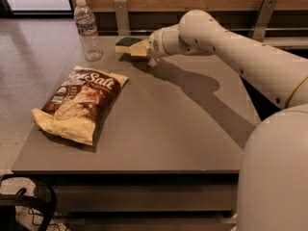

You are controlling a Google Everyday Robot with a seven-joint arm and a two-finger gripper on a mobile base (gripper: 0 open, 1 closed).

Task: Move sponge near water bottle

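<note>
The sponge (pixel 128 45), dark green on top over pale yellow foam, is at the far middle of the grey table (pixel 183 129). My gripper (pixel 143 50) reaches in from the right and is open at the sponge's right end, just above the tabletop, with its shadow beneath. The water bottle (pixel 87 30), clear with a white cap and a pale label, stands upright at the table's far left corner, a short way left of the sponge.
A brown-and-yellow chip bag (pixel 79 102) lies flat on the left half of the table. A wooden wall with metal brackets (pixel 121 16) runs behind the table. My arm (pixel 240 52) spans the far right side.
</note>
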